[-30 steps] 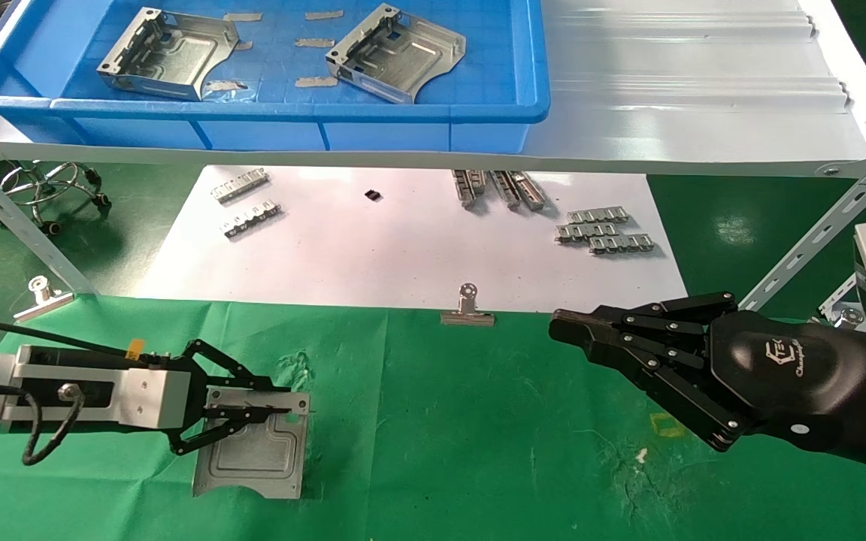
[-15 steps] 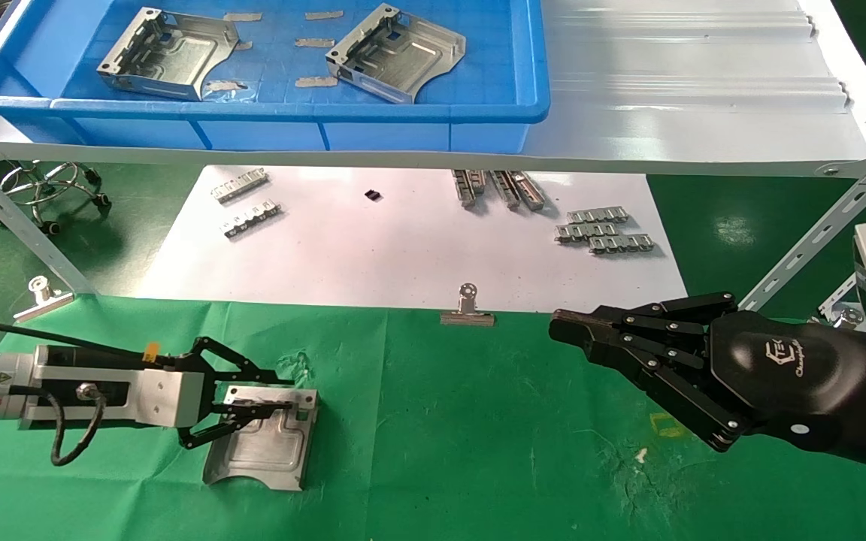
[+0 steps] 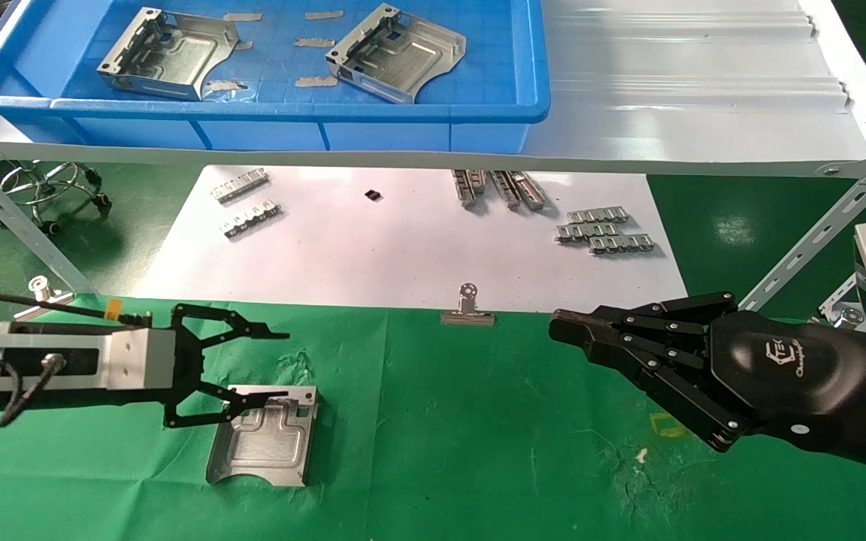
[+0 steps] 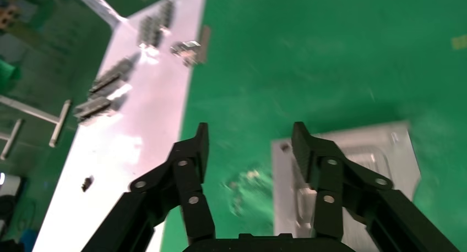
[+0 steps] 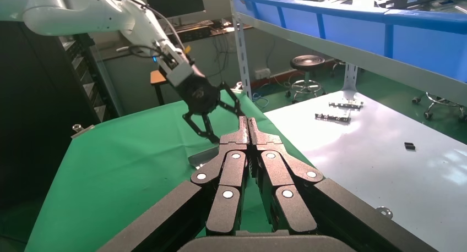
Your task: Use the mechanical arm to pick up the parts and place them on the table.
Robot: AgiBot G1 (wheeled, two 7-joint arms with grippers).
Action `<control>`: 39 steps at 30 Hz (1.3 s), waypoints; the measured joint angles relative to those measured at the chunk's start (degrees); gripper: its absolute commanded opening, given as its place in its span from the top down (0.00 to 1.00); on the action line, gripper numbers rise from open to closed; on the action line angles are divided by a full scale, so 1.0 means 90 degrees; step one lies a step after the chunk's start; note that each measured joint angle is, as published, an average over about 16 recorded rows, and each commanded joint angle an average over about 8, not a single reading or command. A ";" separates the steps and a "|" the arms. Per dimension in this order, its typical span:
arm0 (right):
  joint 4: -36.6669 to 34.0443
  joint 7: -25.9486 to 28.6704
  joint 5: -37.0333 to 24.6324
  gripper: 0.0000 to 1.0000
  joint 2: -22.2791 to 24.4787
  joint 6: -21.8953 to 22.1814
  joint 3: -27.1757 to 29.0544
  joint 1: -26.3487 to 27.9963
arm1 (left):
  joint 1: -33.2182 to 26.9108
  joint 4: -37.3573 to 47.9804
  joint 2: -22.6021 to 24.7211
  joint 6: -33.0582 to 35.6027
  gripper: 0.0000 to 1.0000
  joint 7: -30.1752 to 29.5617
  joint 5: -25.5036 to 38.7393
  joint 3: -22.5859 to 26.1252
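Left gripper jaws spread wide above green surface; sheet-metal part lies flat under one finger, ungripped.

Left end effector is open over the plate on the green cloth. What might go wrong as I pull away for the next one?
1. One finger of the open left end effector overlaps the folded edge of the silver stamped sheet-metal plate; retreating low may drag it across the wrinkled green cloth table.
2. The other plates lie in the blue plastic bin on the white metal shelf; rising there risks hitting the shelf's front edge.
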 measured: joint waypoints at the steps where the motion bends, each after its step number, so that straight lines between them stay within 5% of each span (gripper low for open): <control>1: 0.0000 0.0000 0.0000 1.00 0.0000 0.0000 0.0000 0.0000 | 0.0021 -0.0124 -0.0062 0.0024 0.00 -0.0141 -0.0107 -0.0014; 16: 0.0000 0.0000 0.0000 0.99 0.0000 0.0000 0.0000 0.0000 | 0.0527 -0.2200 -0.0969 -0.0030 0.00 -0.2063 -0.2105 -0.0212; 18: 0.0000 0.0000 0.0000 0.86 0.0000 0.0000 0.0000 0.0000 | 0.0588 -0.2373 -0.1031 -0.0045 0.00 -0.2214 -0.2261 -0.0259; 25: 0.0000 0.0000 0.0000 0.04 0.0000 0.0000 0.0000 0.0000 | 0.0832 -0.2897 -0.1171 -0.0091 0.00 -0.2712 -0.2499 -0.0499; 39: 0.0000 0.0000 0.0000 0.00 0.0000 0.0000 0.0000 0.0000 | 0.1538 -0.3945 -0.1342 -0.0217 0.00 -0.3779 -0.2389 -0.1254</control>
